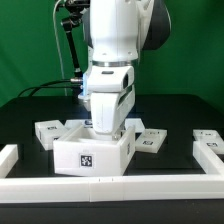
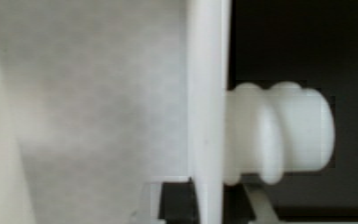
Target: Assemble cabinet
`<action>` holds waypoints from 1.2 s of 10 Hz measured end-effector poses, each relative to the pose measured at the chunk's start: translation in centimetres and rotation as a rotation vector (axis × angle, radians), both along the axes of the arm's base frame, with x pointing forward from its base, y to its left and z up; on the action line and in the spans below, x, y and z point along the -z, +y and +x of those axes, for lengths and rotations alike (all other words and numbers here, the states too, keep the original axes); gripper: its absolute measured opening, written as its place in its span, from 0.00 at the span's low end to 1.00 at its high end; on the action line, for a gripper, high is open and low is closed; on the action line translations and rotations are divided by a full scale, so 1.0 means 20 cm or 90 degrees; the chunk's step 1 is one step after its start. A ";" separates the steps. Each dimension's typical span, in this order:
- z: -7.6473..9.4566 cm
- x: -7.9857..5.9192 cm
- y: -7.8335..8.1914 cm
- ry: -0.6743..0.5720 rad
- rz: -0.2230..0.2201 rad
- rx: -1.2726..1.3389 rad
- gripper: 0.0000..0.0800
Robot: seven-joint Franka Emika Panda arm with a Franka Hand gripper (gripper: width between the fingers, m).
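Note:
The cabinet, a large white box with a black-and-white tag on its front, stands at the middle of the table. My gripper reaches down onto its top rear edge, and the box hides the fingertips in the exterior view. In the wrist view a white cabinet wall fills most of the picture, with a ribbed white knob sticking out from its far side. Dark fingertips sit on both sides of the thin wall edge, so the gripper looks shut on it.
Small white tagged blocks lie around the box: one at the exterior view's left, one at its right, one farther right. White border rails run along the left, right and front.

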State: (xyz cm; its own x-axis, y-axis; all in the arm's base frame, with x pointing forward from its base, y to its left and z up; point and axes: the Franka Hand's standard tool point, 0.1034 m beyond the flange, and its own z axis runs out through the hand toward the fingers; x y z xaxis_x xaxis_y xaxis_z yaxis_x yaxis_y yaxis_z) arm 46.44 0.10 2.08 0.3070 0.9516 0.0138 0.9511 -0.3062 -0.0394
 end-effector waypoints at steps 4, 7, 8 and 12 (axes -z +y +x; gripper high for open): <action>0.00 0.00 0.00 0.001 -0.001 -0.017 0.04; 0.06 -0.01 0.02 0.008 -0.005 -0.118 0.04; 0.08 -0.01 0.03 0.005 -0.009 -0.141 0.04; 0.08 -0.01 0.04 0.002 -0.011 -0.150 0.04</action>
State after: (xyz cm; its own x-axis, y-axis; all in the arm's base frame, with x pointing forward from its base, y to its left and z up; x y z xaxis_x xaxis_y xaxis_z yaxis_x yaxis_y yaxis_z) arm 48.07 0.97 2.27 0.0757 0.9971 -0.0037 0.9963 -0.0758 -0.0395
